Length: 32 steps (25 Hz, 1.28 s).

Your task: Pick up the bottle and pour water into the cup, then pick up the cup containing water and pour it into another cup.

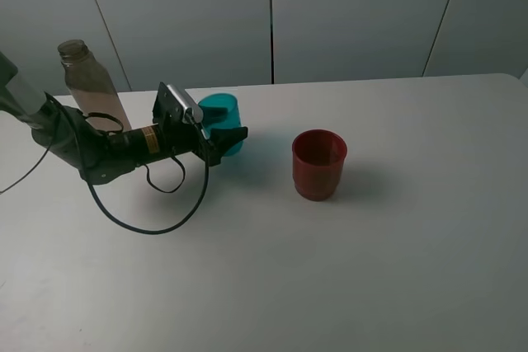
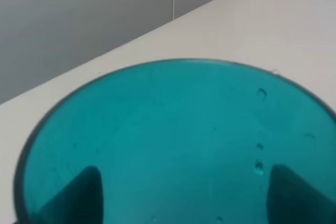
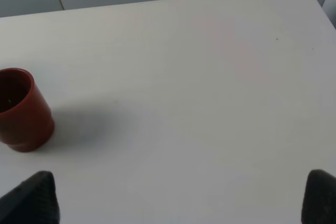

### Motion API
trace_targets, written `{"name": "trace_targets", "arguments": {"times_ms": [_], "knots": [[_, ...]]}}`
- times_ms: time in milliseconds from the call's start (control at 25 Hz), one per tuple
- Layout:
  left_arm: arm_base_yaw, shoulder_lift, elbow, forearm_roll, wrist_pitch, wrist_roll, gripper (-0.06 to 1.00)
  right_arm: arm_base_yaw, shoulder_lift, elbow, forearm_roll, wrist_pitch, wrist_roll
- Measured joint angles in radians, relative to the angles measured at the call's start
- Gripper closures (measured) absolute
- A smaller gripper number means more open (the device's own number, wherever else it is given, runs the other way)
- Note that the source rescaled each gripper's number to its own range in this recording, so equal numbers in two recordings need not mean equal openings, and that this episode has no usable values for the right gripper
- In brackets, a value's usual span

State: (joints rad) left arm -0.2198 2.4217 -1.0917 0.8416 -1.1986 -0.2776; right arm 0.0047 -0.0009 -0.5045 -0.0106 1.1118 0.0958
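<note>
The teal cup (image 1: 221,114) is held left of the table's middle and fills the left wrist view (image 2: 178,140), with droplets on its wall. My left gripper (image 1: 228,139) is shut on it, and its dark fingers (image 2: 79,192) show through the wall on both sides. The brownish bottle (image 1: 87,80) stands upright at the back left, behind the left arm. The dark red cup (image 1: 319,164) stands free to the right of the teal one and also shows in the right wrist view (image 3: 21,111). My right gripper (image 3: 176,203) hovers open over bare table, out of the exterior view.
A black cable (image 1: 148,224) loops from the left arm onto the white table (image 1: 396,253). The table's far edge (image 1: 371,80) meets grey wall panels.
</note>
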Motion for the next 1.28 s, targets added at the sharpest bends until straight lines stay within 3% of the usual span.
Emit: {"name": "trace_targets", "arguments": {"times_ms": [240, 600, 640, 680, 720, 800, 1280], "knots": [[0.0, 0.009, 0.0, 0.056, 0.02, 0.02, 0.79, 0.0, 0.0, 0.0, 0.0, 0.0, 0.0], [0.0, 0.01, 0.0, 0.063, 0.006, 0.022, 0.79, 0.0, 0.0, 0.0, 0.0, 0.0, 0.0], [0.0, 0.01, 0.0, 0.063, 0.003, 0.022, 0.75, 0.0, 0.0, 0.0, 0.0, 0.0, 0.0], [0.0, 0.01, 0.0, 0.063, -0.001, 0.022, 0.4, 0.0, 0.0, 0.0, 0.0, 0.0, 0.0], [0.0, 0.01, 0.0, 0.062, -0.003, 0.022, 0.15, 0.0, 0.0, 0.0, 0.0, 0.0, 0.0], [0.0, 0.01, 0.0, 0.06, -0.005, 0.022, 0.01, 0.0, 0.0, 0.0, 0.0, 0.0, 0.0], [0.0, -0.137, 0.0, 0.065, -0.007, 0.02, -0.03, 0.0, 0.0, 0.0, 0.0, 0.0, 0.0]]}}
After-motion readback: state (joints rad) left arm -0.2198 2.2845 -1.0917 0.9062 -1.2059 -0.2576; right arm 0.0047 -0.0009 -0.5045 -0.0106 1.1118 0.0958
